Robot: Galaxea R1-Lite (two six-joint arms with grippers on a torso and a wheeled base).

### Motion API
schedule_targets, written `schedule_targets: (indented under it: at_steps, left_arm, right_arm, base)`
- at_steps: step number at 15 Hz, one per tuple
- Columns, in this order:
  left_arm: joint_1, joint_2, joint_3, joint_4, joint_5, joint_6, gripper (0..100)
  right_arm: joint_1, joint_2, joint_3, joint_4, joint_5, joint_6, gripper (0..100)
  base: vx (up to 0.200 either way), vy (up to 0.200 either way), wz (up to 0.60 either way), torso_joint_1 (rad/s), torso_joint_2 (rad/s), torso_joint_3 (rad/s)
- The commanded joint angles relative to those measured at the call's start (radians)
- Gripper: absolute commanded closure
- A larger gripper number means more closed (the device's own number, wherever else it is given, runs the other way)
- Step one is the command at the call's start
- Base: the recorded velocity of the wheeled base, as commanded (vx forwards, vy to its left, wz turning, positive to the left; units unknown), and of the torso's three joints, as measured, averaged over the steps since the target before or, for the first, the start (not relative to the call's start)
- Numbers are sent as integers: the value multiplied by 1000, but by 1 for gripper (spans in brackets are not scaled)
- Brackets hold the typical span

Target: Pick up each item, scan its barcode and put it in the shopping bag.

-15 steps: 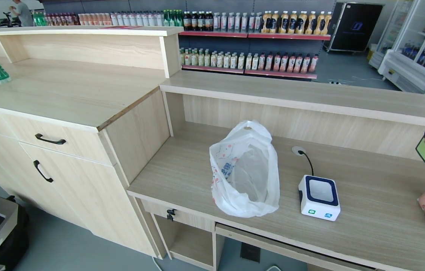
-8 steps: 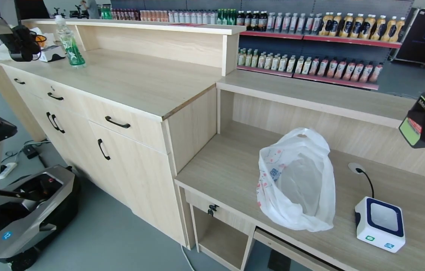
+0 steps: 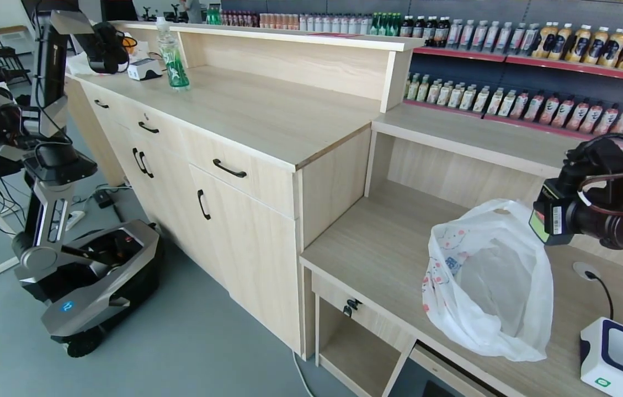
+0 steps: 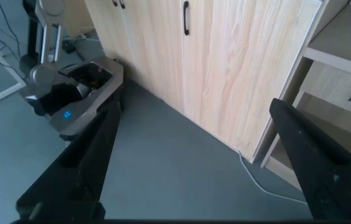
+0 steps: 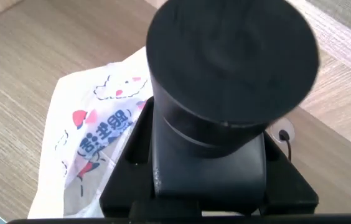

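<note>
My right gripper [image 3: 576, 223] is shut on a black bottle [image 3: 549, 219] with a green label and a barcode. It holds the bottle sideways just above the right rim of the white plastic shopping bag [image 3: 488, 281], which stands with its mouth gaping on the low counter. In the right wrist view the bottle's round black cap [image 5: 231, 68] sits between the jaws, with the printed shopping bag [image 5: 94, 143] below it. The white barcode scanner [image 3: 620, 353] lies on the counter right of the bag. My left gripper [image 4: 194, 162] hangs open over the grey floor beside the cabinet.
A green bottle [image 3: 173, 55] and a small white box [image 3: 143, 69] stand on the high counter [image 3: 267, 116] at the back left. Another robot [image 3: 68, 259] stands on the floor at left. Shelves of drinks [image 3: 510, 71] line the back wall.
The head camera has swung left, so the whole scene has slid right. My right gripper has carried the black bottle from far right of the scanner to just above the bag.
</note>
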Motion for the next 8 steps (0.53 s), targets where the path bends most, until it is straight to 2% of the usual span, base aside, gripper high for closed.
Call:
schedule_targets:
  at_steps: [1, 3, 8]
  left_arm:
    - [0, 0, 0, 0, 1, 0, 0]
    - [0, 1, 0, 0, 1, 0, 0]
    - [0, 0, 0, 0, 1, 0, 0]
  right_arm:
    - [1, 124, 51, -93, 1, -1, 100]
    - [-2, 166, 79, -150, 1, -3, 100]
    - [1, 242, 74, -153, 1, 2, 100]
  base:
    - [0, 0, 0, 0, 0, 0]
    - [0, 0, 0, 0, 0, 0]
    - [0, 0, 0, 0, 0, 0]
